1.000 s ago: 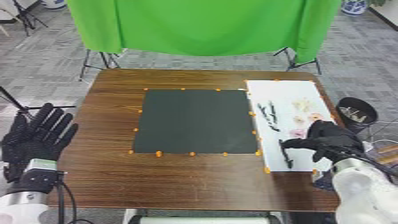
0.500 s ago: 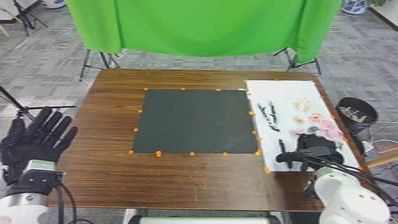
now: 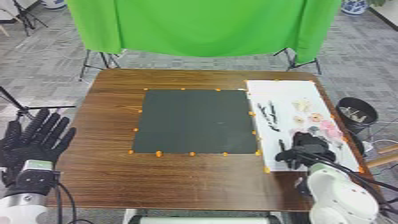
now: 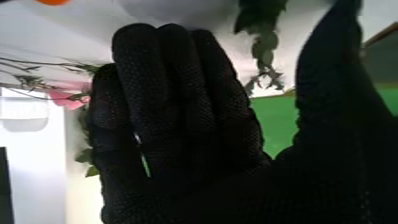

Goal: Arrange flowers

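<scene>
On the table (image 3: pixel 102 175) lie the dark mat (image 3: pixel 195 120) and white sheet (image 3: pixel 282 92). Over the sheet's near end, the right hand (image 3: pixel 308 144) is part open, fingers curled, gripping nothing, near leafy stems (image 4: pixel 264 45) and blooms (image 3: pixel 334 134). Closing too widely could snag neighbouring stems; pressing low might crush petals.

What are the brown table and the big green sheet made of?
The table looks like wood, or something printed like it, with a slight shine, because grain streaks run over it. The green sheet seems to be matte cloth, since it hangs in soft folds.
</scene>
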Available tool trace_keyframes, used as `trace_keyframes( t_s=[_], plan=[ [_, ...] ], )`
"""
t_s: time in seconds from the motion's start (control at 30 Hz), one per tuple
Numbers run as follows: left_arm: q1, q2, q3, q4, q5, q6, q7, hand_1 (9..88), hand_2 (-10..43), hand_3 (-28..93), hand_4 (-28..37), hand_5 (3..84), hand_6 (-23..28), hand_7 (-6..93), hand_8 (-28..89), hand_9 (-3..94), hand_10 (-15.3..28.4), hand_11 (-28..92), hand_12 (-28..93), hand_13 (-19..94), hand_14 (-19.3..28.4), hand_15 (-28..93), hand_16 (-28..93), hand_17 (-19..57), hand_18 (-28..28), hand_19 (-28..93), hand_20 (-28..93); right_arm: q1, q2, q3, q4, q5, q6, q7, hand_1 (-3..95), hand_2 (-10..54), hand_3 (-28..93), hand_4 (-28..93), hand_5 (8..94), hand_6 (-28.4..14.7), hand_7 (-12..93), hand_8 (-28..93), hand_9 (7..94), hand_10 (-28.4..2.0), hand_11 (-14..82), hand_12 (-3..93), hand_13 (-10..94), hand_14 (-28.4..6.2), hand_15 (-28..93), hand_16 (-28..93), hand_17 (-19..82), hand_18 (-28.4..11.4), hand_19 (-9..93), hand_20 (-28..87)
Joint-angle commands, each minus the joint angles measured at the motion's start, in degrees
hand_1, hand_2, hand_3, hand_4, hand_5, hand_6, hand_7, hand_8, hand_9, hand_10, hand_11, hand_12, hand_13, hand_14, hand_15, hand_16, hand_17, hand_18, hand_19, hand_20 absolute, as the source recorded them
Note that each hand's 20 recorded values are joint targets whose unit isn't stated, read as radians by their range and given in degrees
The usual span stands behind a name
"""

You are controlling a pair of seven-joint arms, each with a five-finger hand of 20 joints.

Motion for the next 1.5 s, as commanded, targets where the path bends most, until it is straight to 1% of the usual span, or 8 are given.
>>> trace_keyframes(
  t_s=[0.03,0.2,0.33,0.43,0.6,0.77,1.03,1.5],
  plan=[
    [-0.4,-0.46,0.61,-0.32,-1.35,1.11,0.34,25.4,13.6,70,-28.3,44.7,8.9,13.2,-8,37.6,15.9,18,10,26,15.2,34,-8,-6.8,14.5,40,9,-3.4,-2.1,-7.0,4.8,-2.3,5.5,0.4,48.0,-9.5,70,-27,72.8,-2.2,30,7,77.9,-12.9,24.3,30.5,68,-12.2,49,28,32,-22.4,76,37],
    [-0.2,-0.31,0.61,-0.43,-3.46,1.59,0.90,25.5,13.7,70,-28.3,45.3,9.2,13.5,-8,38.3,15.9,18,10,27,15.3,34,-8,-6.7,14.5,40,9,-2.9,-3.2,-7.2,4.6,-2.0,2.2,3.5,54.8,-9.5,69,-28,73.5,-1.0,31,8,84.2,-9.9,7.7,32.8,74,-7.4,36,35,37,-21.9,77,34],
    [-1.7,-0.87,1.05,-0.39,-3.72,2.36,0.13,25.5,13.9,70,-28.3,45.6,9.3,13.6,-8,38.7,16.1,18,10,27,15.3,35,-8,-6.6,14.5,40,9,-3.1,-3.1,-8.0,5.6,-1.9,8.9,4.8,58.9,-9.5,68,-28,72.6,0.2,32,10,85.3,-9.5,3.9,28.4,82,-4.9,21,41,41,-22.5,78,34],
    [-2.3,-0.94,1.16,-0.41,-8.35,-0.11,0.87,26.4,14.9,70,-28.3,46.2,9.3,14.1,-8,39.5,16.3,19,10,28,15.3,35,-8,-6.2,14.4,41,9,-3.0,-2.5,-8.7,5.7,-3.0,12.3,4.5,61.9,-9.5,69,-28,71.6,0.7,34,10,88.3,-8.0,3.7,28.9,85,-3.7,19,42,45,-22.1,79,33],
    [-1.6,-1.22,0.59,-0.69,-7.99,1.02,0.62,26.5,15.3,71,-28.3,46.6,9.4,14.6,-9,40.0,16.2,19,10,28,15.4,36,-9,-6.0,14.5,41,9,-3.3,-1.5,-9.5,5.6,-2.9,21.6,3.2,62.7,-9.5,73,-28,74.8,1.4,41,12,93.5,-6.5,7.1,34.5,89,-2.9,20,49,47,-22.3,81,33],
    [-0.7,-1.87,0.03,-1.27,-14.65,-1.34,2.39,26.5,15.1,71,-28.3,46.8,9.4,14.5,-9,40.5,16.1,19,10,29,15.4,36,-9,-5.9,14.4,41,9,-2.3,0.9,-10.4,4.6,-3.0,32.0,3.7,61.3,-9.5,76,-27,75.9,1.8,43,11,93.7,-6.7,8.4,36.4,90,-2.8,21,51,45,-22.2,79,33],
    [0.1,-1.19,-1.64,-1.43,-13.40,-0.75,3.48,26.6,15.1,71,-28.3,47.0,9.5,14.5,-9,40.9,16.2,19,10,29,15.4,37,-9,-5.8,14.4,41,9,1.2,3.8,-11.9,2.2,-6.9,39.5,3.7,60.4,-9.5,76,-24,75.9,1.8,44,13,93.7,-6.6,10.1,37.6,89,-2.7,22,53,45,-22.4,79,32],
    [2.9,0.05,-3.05,-1.69,-12.24,2.23,5.28,26.8,15.4,71,-28.3,47.0,9.3,14.7,-9,40.9,16.4,19,10,29,15.4,36,-9,-5.6,14.2,41,9,25.2,0.2,-25.8,4.4,6.5,36.8,3.5,58.4,-9.5,76,-20,75.8,1.5,44,13,93.7,-7.0,11.2,38.4,89,-3.1,23,53,44,-22.5,80,32]
  ],
)
